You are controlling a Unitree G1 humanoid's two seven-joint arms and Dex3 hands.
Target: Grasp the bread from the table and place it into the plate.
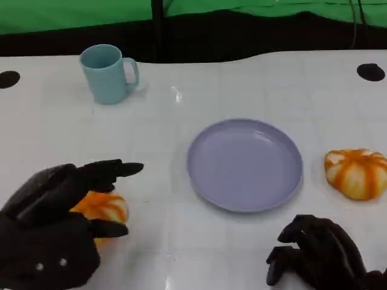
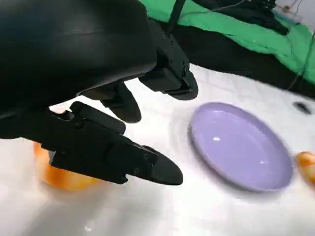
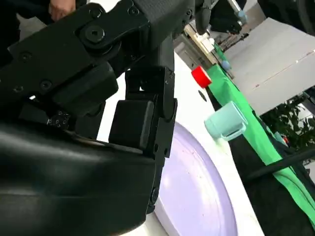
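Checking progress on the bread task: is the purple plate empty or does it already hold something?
Empty. The plate shows bare purple surface; one bread sits under the left hand, another bread lies beside the plate.

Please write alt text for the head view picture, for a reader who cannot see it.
The left robot hand reaches over an orange bread roll at the near left of a white table, fingers spread around it. An empty lavender plate sits in the middle, a second bread roll to its right, a light blue mug far left; the right robot hand rests curled nearby.
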